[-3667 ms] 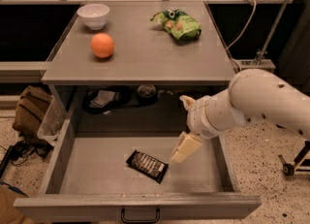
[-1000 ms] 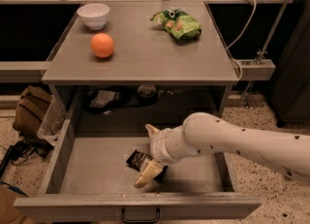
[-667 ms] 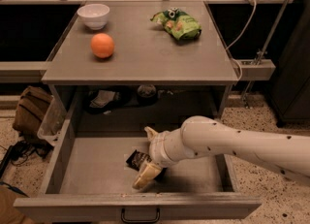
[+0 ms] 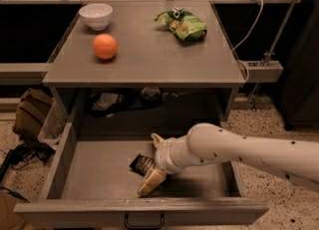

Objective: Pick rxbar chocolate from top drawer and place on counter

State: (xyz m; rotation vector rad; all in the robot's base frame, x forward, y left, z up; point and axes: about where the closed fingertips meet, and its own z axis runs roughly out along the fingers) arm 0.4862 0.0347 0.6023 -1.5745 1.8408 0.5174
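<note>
The rxbar chocolate (image 4: 141,164), a flat black-wrapped bar, lies on the floor of the open top drawer (image 4: 94,174), near its middle. My gripper (image 4: 154,161) is down inside the drawer, right at the bar's right end, and covers part of it. Its two pale fingers (image 4: 151,181) stand apart, one toward the drawer front and one toward the back, so it is open. The bar still rests on the drawer floor. The counter (image 4: 149,55) is the grey tabletop above the drawer.
On the counter stand a white bowl (image 4: 96,15), an orange (image 4: 105,46) and a green snack bag (image 4: 183,23). The drawer front has a dark handle (image 4: 144,222). A brown bag (image 4: 30,114) lies on the floor at left; cables and a stand are at right.
Since 3.7 s ago my arm has swung left and lowered the gripper onto the bar. Over the last second it has barely moved and the bar has stayed put.
</note>
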